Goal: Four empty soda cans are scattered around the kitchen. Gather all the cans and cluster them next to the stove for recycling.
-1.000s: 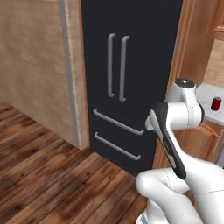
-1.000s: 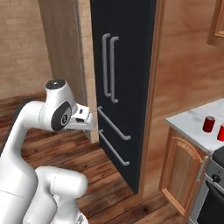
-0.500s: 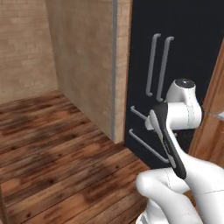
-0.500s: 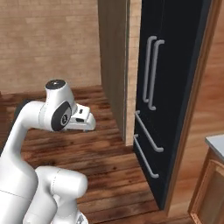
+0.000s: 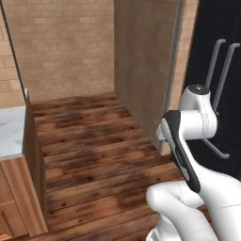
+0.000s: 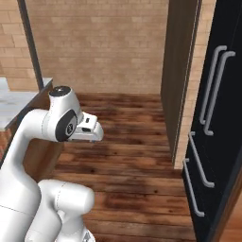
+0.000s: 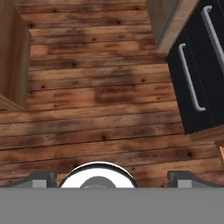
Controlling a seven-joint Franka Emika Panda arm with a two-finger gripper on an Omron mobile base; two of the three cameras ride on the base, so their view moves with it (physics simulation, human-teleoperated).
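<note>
Our hand hangs released and empty over the wood floor, tucked in for travel. We judge we're hunting cans, black fridge alongside.

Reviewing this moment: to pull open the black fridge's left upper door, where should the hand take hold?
The left tall handle, around mid-height, approached straight on from the front of the fridge. It is a slim vertical bar standing off the door, so open jaws can straddle it sideways and close across it.
</note>
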